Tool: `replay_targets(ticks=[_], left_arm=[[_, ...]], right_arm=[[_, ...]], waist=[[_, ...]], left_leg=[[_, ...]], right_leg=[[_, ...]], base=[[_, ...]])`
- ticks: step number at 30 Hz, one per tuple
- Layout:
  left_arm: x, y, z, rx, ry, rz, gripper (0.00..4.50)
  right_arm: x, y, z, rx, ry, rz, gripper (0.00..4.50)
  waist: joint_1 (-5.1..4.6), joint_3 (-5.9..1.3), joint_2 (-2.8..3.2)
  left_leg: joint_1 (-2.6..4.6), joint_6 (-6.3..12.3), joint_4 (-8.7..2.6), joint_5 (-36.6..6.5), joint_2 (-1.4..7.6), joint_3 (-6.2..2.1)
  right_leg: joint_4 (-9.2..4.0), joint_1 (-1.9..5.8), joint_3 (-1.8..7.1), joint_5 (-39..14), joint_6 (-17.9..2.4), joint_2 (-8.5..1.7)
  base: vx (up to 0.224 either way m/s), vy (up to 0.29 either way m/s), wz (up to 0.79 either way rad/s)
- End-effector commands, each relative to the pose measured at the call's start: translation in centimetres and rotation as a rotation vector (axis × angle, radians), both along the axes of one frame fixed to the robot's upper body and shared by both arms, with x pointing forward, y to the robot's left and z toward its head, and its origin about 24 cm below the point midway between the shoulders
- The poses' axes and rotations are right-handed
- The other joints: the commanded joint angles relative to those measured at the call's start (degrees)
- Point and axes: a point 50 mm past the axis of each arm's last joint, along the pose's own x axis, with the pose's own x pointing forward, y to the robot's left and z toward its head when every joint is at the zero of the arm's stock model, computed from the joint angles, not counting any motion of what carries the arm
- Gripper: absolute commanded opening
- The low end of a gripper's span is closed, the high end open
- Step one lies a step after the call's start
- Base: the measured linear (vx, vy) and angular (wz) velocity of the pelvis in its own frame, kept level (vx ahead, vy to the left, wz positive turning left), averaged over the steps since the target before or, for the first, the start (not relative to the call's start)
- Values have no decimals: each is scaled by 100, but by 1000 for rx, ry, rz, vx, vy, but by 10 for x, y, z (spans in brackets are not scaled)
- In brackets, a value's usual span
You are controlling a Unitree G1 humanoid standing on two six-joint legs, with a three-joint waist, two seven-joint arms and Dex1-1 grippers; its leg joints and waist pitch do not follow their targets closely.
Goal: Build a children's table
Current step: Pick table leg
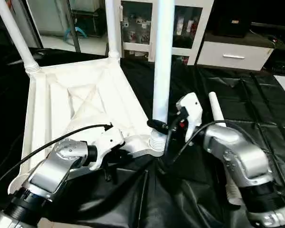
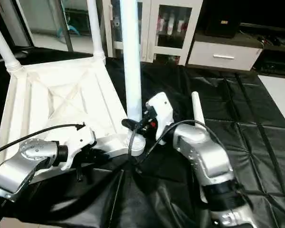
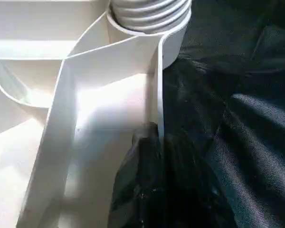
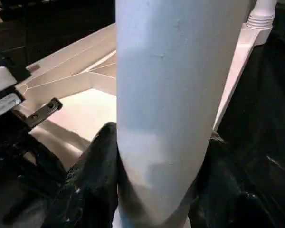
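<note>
Black wrinkly sheet point(image 1: 256, 118) covers the whole work surface, kind of shiny where the light hits it. Behind it there's a white cabinet point(image 1: 185, 28) with glass doors, small stuff on the shelves inside. Next to that a low white drawer unit point(image 1: 235, 56) with a dark top. Pale floor point(image 1: 92, 43) further back, and a teal thing point(image 1: 76, 31) sitting on it.

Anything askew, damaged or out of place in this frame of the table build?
Nothing damaged. One leg lies loose on the black cover behind the right gripper, not yet fitted. The far-left leg appears to lean outward from the upturned tabletop, though the camera angle may cause that.
</note>
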Motion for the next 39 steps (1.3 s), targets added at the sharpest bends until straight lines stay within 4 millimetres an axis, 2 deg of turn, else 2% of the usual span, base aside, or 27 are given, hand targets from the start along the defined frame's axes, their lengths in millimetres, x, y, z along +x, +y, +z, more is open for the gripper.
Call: replay_targets(ticks=[1, 4, 11, 15, 20, 24, 30, 34, 39], left_arm=[[3, -8, 8, -74, -39, -32, 0], [3, -8, 7, -73, -40, -33, 0], [3, -7, 7, -70, -41, -32, 0], [4, -6, 8, -72, -49, -15, 0], [6, -5, 8, -76, -56, 5, 0], [7, -5, 9, -90, -62, 30, 0], [10, -6, 9, -104, -69, 56, 0], [12, -5, 10, -106, -76, 69, 0], [14, -5, 11, -105, -84, 81, 0]], right_arm=[[3, 4, -5, -11, 11, 6, 183], [5, 8, -11, -13, 37, 13, 183], [8, 8, -20, -17, 82, 3, 183], [12, 1, -22, 35, 100, -67, 183], [11, -8, -24, 80, 113, -120, 183], [7, -15, -26, 126, 107, -153, 183], [-3, -23, -32, 176, 87, -230, 183], [-13, -24, -39, 182, 68, -255, 183], [-21, -25, -44, 167, 45, -256, 183]], waist=[[-73, -288, -50], [-96, -274, -67], [-123, -269, -62], [-143, -263, -74], [-159, -264, -54], [-146, -265, -52], [-136, -272, -48], [-123, -264, -45], [-126, -246, -35]], left_leg=[[116, -219, -507, -1277, 278, -124], [110, -223, -516, -1380, 274, -127], [120, -260, -532, -1539, 283, -141], [132, -302, -544, -1724, 288, -150], [131, -314, -551, -1757, 289, -150], [149, -312, -550, -1805, 296, -142], [130, -293, -557, -1690, 299, -136], [119, -281, -572, -1738, 302, -146], [116, -308, -590, -1953, 298, -161]], right_leg=[[-437, 53, 165, -1497, -908, -227], [-450, 50, 166, -1652, -892, -226], [-469, 32, 166, -1862, -855, -232], [-490, 11, 169, -2034, -830, -237], [-495, 9, 171, -1977, -842, -234], [-507, -8, 177, -1942, -845, -233], [-502, 0, 173, -1770, -843, -229], [-509, 7, 175, -1836, -807, -232], [-551, -8, 176, -2162, -711, -242]], base=[[0, 0, 0], [0, 0, 0], [0, 0, 0], [0, 0, 0], [0, 0, 0], [0, 0, 0], [0, 0, 0], [0, 0, 0], [0, 0, 0]])
